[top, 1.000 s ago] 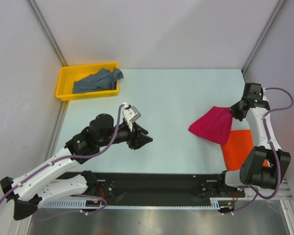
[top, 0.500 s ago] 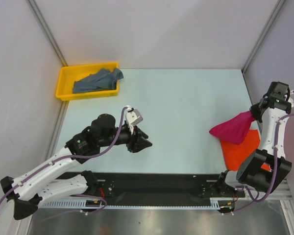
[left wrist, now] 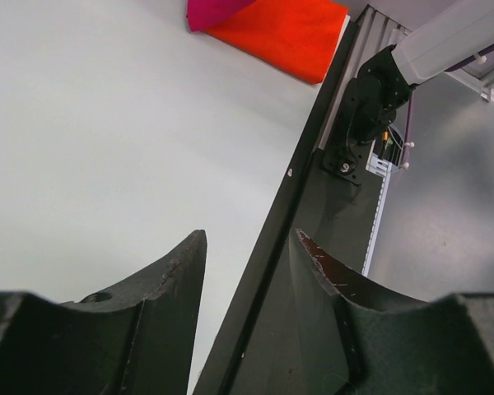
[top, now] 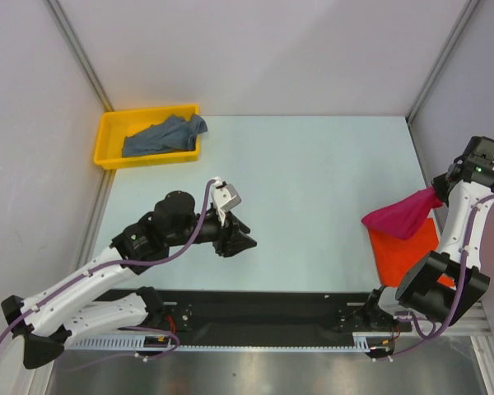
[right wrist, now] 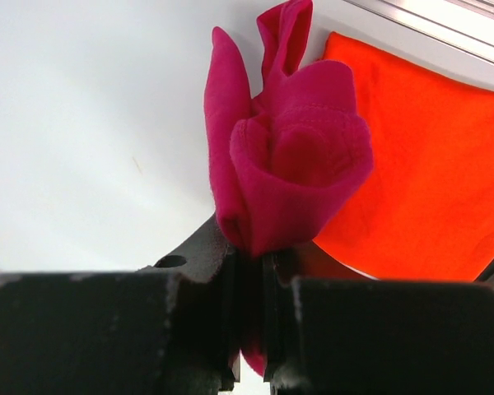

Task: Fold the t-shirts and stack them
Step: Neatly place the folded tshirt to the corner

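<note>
Crimson-pink cloth, one of the t-shirts, hangs bunched at the right edge of the top view: the pink shirt (top: 398,217) is lifted off the table (top: 313,164), pinched by one corner in the right gripper (top: 435,194), and it drapes down and to the left from there. In the right wrist view the right gripper's jaws are pressed tight on a fold of this shirt (right wrist: 288,164), which bulges out in a rolled wad just above them. Directly under and beside it lies the orange shirt (top: 405,251), folded into a flat rectangle on the table at the lower right of the top view, close to the black rail (top: 263,306) at the near edge; the pink cloth overlaps its upper edge as seen from above, though whether the two touch cannot be told. The same orange rectangle (right wrist: 420,164) fills the right side of the right wrist view. The third shirt, the grey-blue shirt (top: 160,136), lies crumpled inside the yellow tray (top: 104,141) at the upper left of the top view, one end draped over the tray's right rim. Well apart from all three, the left gripper (top: 245,240) hovers over bare table at lower centre, pointing right; its fingers (left wrist: 177,271) stand moderately apart with nothing between them.
</note>
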